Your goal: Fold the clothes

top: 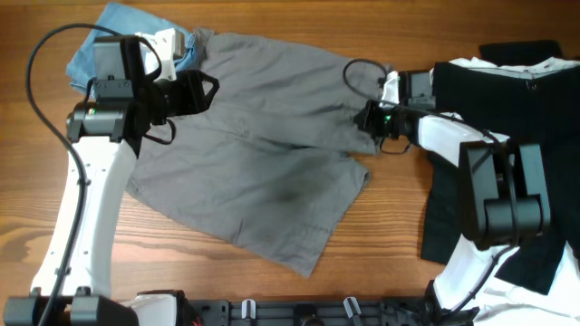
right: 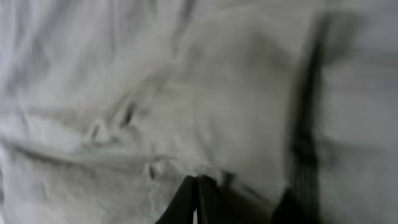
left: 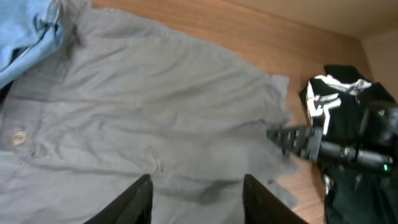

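The grey shorts [top: 263, 154] lie spread flat across the middle of the table. Their waistband button [left: 18, 138] shows in the left wrist view. My left gripper [top: 207, 91] is open and empty, well above the shorts [left: 155, 106] near the waistband; its fingers [left: 198, 200] frame bare grey cloth. My right gripper [top: 364, 118] is at the shorts' right edge. Its fingers [right: 198, 190] are shut with grey cloth [right: 186, 93] bunched at their tips. It also shows in the left wrist view [left: 292, 140]. A light-blue garment [top: 104, 32] lies at the far left, partly over the shorts. Black garments [top: 507, 100] lie at the right.
The black garments [left: 357, 124] cover the right side of the table under my right arm, with white fabric among them [top: 471, 65]. Bare wood [top: 181, 263] shows in front of the shorts. Cables loop from both arms.
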You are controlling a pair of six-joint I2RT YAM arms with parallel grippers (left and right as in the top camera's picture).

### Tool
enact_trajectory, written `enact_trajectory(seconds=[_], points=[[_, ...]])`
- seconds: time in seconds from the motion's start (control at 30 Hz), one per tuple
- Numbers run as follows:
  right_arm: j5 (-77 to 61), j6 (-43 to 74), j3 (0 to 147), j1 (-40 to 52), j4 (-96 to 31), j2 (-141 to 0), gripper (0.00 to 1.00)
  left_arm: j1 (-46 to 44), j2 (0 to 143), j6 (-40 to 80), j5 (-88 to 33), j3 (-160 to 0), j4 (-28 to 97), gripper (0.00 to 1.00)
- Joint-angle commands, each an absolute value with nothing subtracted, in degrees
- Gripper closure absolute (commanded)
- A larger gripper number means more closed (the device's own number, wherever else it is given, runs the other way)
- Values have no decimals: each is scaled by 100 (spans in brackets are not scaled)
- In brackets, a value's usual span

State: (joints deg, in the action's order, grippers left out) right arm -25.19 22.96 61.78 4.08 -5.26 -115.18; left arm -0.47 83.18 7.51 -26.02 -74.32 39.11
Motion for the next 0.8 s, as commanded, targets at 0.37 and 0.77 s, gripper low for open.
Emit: enact_trajectory(seconds=[0.37,0.77], points=[[-4195,2801,7046,-454,934,-11522,72,-47,8228,615,-1210,-7452,4359,14],[-3428,1804,7043,-436,-4357,-7513,51,1623,8630,1096,-519,-6718,5653,0]])
